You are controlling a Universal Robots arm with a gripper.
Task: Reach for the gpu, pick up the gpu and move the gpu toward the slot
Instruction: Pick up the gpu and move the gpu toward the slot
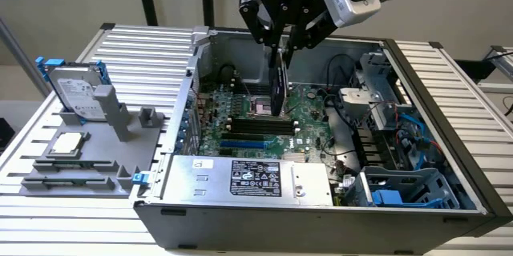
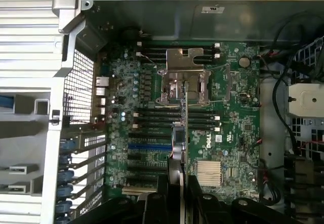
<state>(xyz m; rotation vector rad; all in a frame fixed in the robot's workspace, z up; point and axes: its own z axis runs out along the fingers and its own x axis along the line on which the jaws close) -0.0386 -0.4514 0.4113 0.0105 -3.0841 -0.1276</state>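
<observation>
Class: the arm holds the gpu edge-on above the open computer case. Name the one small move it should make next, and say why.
Probably a short, slow descent. The hand grips the gpu upright, its lower edge hanging above the motherboard rather than seated. In the wrist view the card's edge runs across the board, so check alignment first.

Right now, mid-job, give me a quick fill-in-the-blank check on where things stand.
1. The gripper is shut on the thin dark edge-on gpu card, which hangs ____ the green motherboard.
2. The open grey computer case lies on a ____ metal table.
3. The silver hard drive with blue frame stands in a ____ holder outside the case.

Missing: above; ribbed; grey
</observation>
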